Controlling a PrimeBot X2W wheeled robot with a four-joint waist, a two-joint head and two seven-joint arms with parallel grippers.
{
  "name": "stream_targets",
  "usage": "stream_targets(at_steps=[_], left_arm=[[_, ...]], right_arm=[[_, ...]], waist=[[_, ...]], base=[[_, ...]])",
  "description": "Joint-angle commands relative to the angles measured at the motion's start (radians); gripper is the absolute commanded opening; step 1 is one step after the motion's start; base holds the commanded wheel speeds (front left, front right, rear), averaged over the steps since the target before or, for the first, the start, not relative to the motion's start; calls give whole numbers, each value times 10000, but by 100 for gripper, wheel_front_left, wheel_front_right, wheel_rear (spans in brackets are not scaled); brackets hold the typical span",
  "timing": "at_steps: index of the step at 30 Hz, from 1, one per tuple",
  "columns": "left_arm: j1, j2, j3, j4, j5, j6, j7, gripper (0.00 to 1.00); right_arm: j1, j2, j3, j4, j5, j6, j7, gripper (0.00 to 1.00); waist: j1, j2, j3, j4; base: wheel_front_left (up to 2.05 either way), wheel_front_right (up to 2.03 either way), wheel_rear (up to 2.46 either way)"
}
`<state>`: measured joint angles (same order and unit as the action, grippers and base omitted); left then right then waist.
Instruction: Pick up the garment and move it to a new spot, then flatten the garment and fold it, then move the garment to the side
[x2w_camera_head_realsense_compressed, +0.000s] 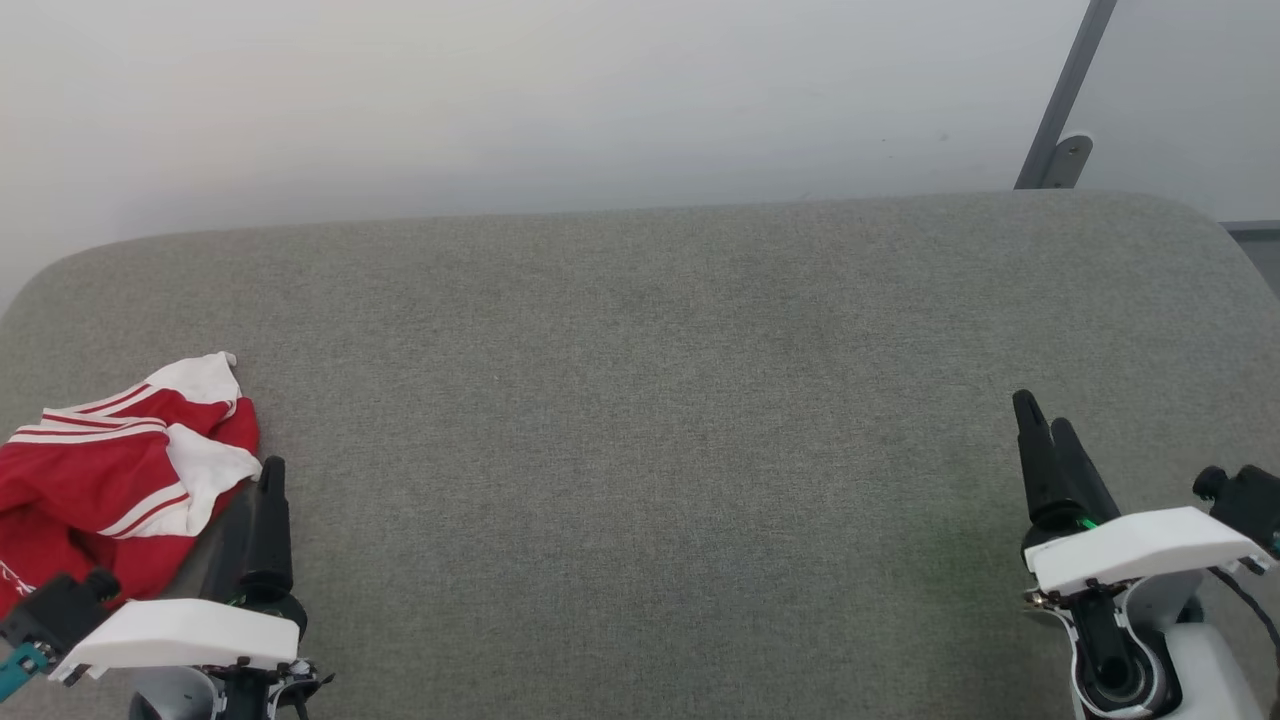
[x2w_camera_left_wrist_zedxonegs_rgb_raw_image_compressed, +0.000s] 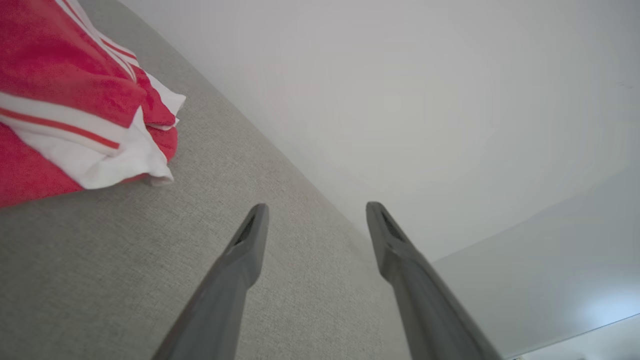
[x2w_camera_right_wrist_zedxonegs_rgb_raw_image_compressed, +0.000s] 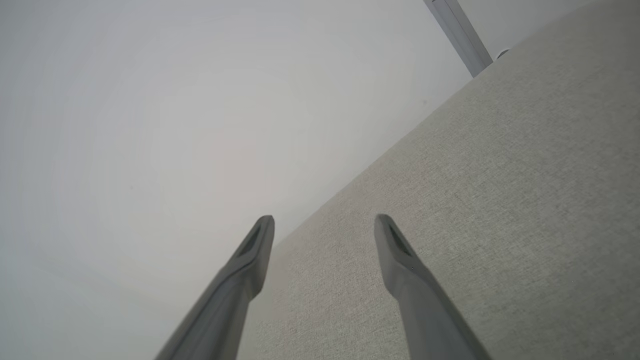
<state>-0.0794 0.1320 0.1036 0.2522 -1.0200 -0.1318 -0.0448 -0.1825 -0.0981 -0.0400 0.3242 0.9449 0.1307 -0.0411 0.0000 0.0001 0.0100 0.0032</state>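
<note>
The garment (x2w_camera_head_realsense_compressed: 120, 470) lies crumpled at the near left end of the grey fabric-covered desk (x2w_camera_head_realsense_compressed: 640, 400), just beside the left gripper (x2w_camera_head_realsense_compressed: 255, 490) on its outer side. It is a red jersey with white sleeve cloth and red-and-white striped trim. In the head view its white edge seems to meet the dark fingers, and part of it runs off the picture's left border.

The left wrist view settles what the head view leaves unclear. There the garment (x2w_camera_left_wrist_zedxonegs_rgb_raw_image_compressed: 65, 75) sits up and to the left of the left gripper (x2w_camera_left_wrist_zedxonegs_rgb_raw_image_compressed: 316, 207), with a strip of bare desk (x2w_camera_left_wrist_zedxonegs_rgb_raw_image_compressed: 125, 260) between the cloth and the nearer finger. The jaws stand spread wide with nothing between them — released, not touching the jersey.

The right gripper (x2w_camera_head_realsense_compressed: 1042, 412) hovers well apart from the garment, over the near right part of the desk. From the head its two fingers overlap, so the gap is hard to judge. The right wrist view shows the right gripper (x2w_camera_right_wrist_zedxonegs_rgb_raw_image_compressed: 324, 218) with jaws parted and empty above plain grey fabric (x2w_camera_right_wrist_zedxonegs_rgb_raw_image_compressed: 500, 200). Beyond the tips stands a pale wall (x2w_camera_right_wrist_zedxonegs_rgb_raw_image_compressed: 150, 125) and, far off to the right, a slanted grey metal post (x2w_camera_right_wrist_zedxonegs_rgb_raw_image_compressed: 457, 35) — the same post (x2w_camera_head_realsense_compressed: 1065, 95) rises behind the desk's far right corner in the head view.
</note>
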Motion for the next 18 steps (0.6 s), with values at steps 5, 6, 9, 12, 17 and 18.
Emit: stream_targets(at_steps=[5,6,9,12,17,18], left_arm=[[-93,57,144,-348,1285,7,-250,100],[-64,71,143,-380,1466,7,-286,100],[12,129,81,-413,2020,8,-389,100],[35,177,43,-426,2516,8,-479,100],[44,233,11,-394,3180,9,-642,100],[46,237,14,-397,3318,9,-668,100]], right_arm=[[-415,67,-106,-206,-1655,0,-293,100],[-432,89,-109,-227,-1852,0,-327,100],[-457,117,-149,-278,-2441,0,-424,100],[-474,133,-170,-296,-3033,0,-524,100],[-518,151,-230,-251,-3859,0,-680,100],[-517,150,-234,-221,-4044,0,-711,100]], waist=[[0,-1,31,-6],[0,-1,38,-9],[0,-1,59,-14],[0,-1,85,-21],[0,-1,119,-27],[0,-1,127,-29]], base=[[0,0,0],[0,0,0],[0,0,0],[0,0,0],[0,0,0],[0,0,0]])
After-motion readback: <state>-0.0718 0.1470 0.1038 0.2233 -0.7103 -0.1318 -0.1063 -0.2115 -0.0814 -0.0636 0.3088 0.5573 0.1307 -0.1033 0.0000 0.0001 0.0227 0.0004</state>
